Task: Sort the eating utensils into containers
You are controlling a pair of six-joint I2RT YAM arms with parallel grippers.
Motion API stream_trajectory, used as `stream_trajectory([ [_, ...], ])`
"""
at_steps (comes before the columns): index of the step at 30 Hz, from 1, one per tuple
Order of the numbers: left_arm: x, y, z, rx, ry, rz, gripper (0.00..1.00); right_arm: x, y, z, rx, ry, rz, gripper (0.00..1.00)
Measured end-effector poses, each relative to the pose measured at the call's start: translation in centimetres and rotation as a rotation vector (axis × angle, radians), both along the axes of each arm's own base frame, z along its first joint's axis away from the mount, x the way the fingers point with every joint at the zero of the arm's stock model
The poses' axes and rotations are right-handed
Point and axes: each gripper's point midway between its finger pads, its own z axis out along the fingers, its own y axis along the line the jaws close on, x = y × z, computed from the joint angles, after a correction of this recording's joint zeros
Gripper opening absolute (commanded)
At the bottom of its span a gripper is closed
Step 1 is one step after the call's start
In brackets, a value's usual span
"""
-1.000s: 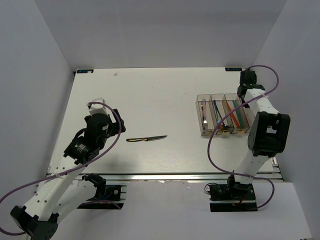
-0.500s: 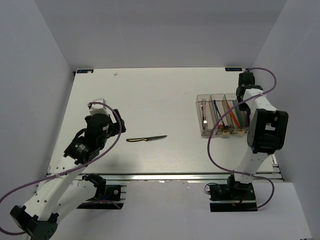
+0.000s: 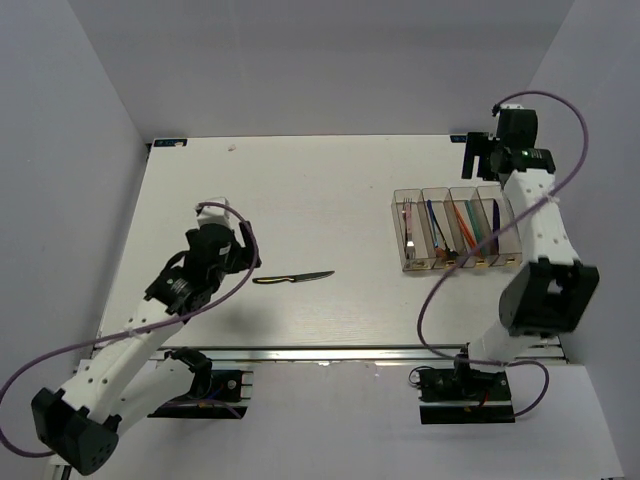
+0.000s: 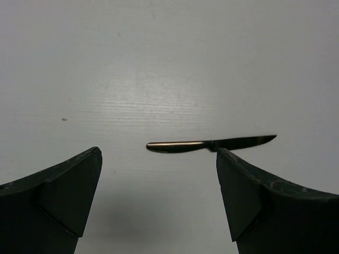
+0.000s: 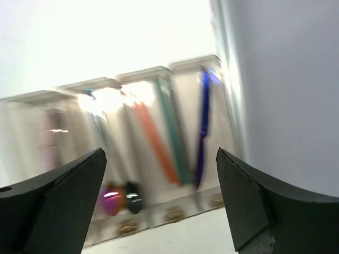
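A dark knife with a yellowish handle (image 3: 293,277) lies alone on the white table (image 3: 300,200). My left gripper (image 3: 243,258) is open just left of it; in the left wrist view the knife (image 4: 212,144) lies a little beyond the open gripper (image 4: 158,159). The containers (image 3: 455,230) stand at the right, holding forks (image 3: 408,225), spoons and chopsticks (image 3: 470,228). My right gripper (image 3: 487,158) hovers open and empty behind them. Its blurred view (image 5: 160,153) shows a blue knife (image 5: 203,127) in the rightmost bin, beside red (image 5: 153,143) and teal chopsticks (image 5: 172,132).
Grey walls close in the table on the left, back and right. The right wall (image 5: 286,79) stands close to the bins. A purple cable (image 3: 440,270) from the right arm hangs across the containers' near end.
The right gripper has opened and lifted away from the rightmost bin toward the far edge, leaving the blue knife there. The left gripper has moved right, closer to the dark knife.
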Motion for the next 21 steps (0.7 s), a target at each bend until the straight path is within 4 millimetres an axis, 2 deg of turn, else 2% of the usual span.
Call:
stream_trajectory([
  [2, 0.2, -1.0, -2.1, 0.028, 0.065, -0.05, 0.98, -1.4, 3.3, 4.6, 0.072, -0.134, 0.052, 0.89],
  [4, 0.6, -2.0, -4.5, 0.071, 0.155, -0.102, 0.98, -4.0, 7.2, 9.0, 0.151, -0.266, 0.128, 0.89],
  [6, 1.0, -3.0, -6.9, 0.121, 0.256, -0.159, 0.98, -7.3, 10.4, 12.0, 0.232, -0.361, 0.213, 0.89],
  [7, 1.1, -3.5, -8.0, 0.151, 0.309, -0.193, 0.98, -8.8, 11.3, 12.5, 0.268, -0.393, 0.239, 0.89],
  [9, 1.8, -4.5, -9.5, 0.196, 0.387, -0.249, 0.98, -11.7, 12.1, 11.9, 0.325, -0.425, 0.26, 0.89],
  [11, 2.6, -5.7, -10.8, 0.232, 0.447, -0.309, 0.94, -14.2, 12.4, 9.5, 0.36, -0.403, 0.269, 0.89],
  [13, 3.0, -6.8, -12.2, 0.266, 0.493, -0.374, 0.94, -15.6, 12.7, 7.1, 0.379, -0.352, 0.276, 0.89],
  [16, 2.9, -8.1, -13.4, 0.32, 0.538, -0.491, 0.94, -16.5, 13.6, 5.1, 0.401, -0.293, 0.303, 0.89],
  [18, 2.8, -9.0, -13.4, 0.345, 0.542, -0.583, 0.94, -17.3, 14.6, 4.5, 0.43, -0.272, 0.345, 0.89],
  [21, 2.9, -10.1, -12.7, 0.377, 0.535, -0.708, 0.94, -18.4, 15.8, 5.3, 0.471, -0.29, 0.408, 0.89],
])
